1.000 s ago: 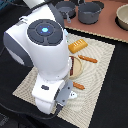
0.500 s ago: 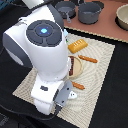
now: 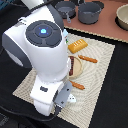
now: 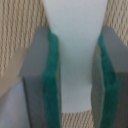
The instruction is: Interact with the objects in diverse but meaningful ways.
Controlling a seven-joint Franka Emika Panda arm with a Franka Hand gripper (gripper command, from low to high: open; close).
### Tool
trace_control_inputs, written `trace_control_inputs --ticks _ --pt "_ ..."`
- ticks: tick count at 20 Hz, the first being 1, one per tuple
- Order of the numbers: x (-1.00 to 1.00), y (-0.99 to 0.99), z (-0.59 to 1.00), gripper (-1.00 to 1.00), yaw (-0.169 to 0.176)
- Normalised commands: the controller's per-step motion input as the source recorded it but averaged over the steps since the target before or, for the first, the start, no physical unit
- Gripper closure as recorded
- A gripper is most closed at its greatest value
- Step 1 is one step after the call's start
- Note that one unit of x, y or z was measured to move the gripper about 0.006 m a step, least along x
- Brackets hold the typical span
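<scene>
We find the gripper [image 4: 75,75] closed on the pale tapered object, green pads [image 4: 53,80] pressed to both its sides; in the exterior view the gripper [image 3: 64,101] sits at lower centre over the woven mat [image 3: 100,65], the arm hiding most of the object; bread loaf [image 3: 77,46] upper centre; sausage [image 3: 88,59] just right of it; two grey saucepans [image 3: 90,12] along the top edge.

Dark table [image 3: 112,95]; woven mat [image 3: 100,65] on it; pots [image 3: 90,12] beyond.
</scene>
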Motion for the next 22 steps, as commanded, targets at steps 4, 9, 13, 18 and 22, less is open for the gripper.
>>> trace_control_inputs --ticks 4,9,13,18,22 --pt "0.0 0.58 1.0 1.0 0.0" --pt "0.0 0.7 1.0 1.0 0.0" --pt "0.0 0.8 0.89 1.0 0.0" --pt "-0.05 0.79 0.69 1.0 0.0" --pt "-0.12 0.84 0.48 1.0 0.0"
